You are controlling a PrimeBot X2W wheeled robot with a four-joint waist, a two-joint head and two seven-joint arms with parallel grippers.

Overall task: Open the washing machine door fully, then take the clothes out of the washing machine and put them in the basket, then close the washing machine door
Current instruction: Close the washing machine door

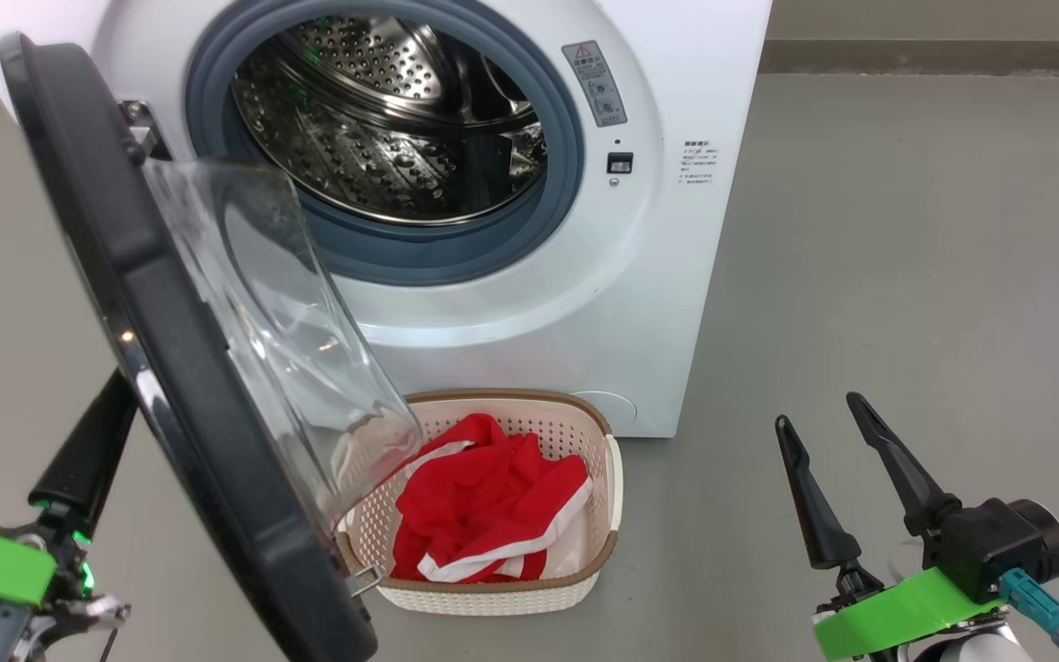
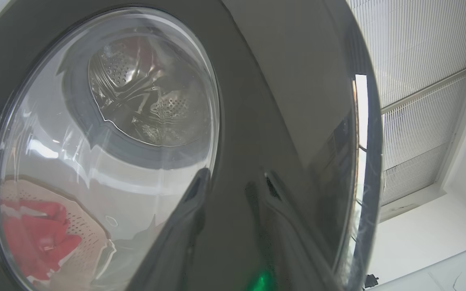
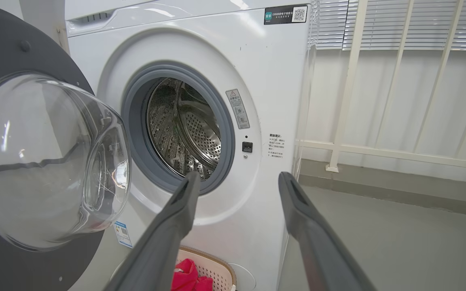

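Note:
The washing machine stands ahead, its steel drum showing no cloth. The washing machine door hangs open from its left hinge, edge-on to me. In front sits the basket with the red, white-trimmed clothes inside. One dark finger of my left gripper rises behind the door. In the left wrist view my left gripper stands open close against the door's glossy black outer rim, holding nothing. My right gripper is open at the lower right, pointing at the machine front.
Grey floor spreads to the right of the machine. A white railing runs along the wall beyond it. The swung-out door and its glass bowl overhang the basket's left end.

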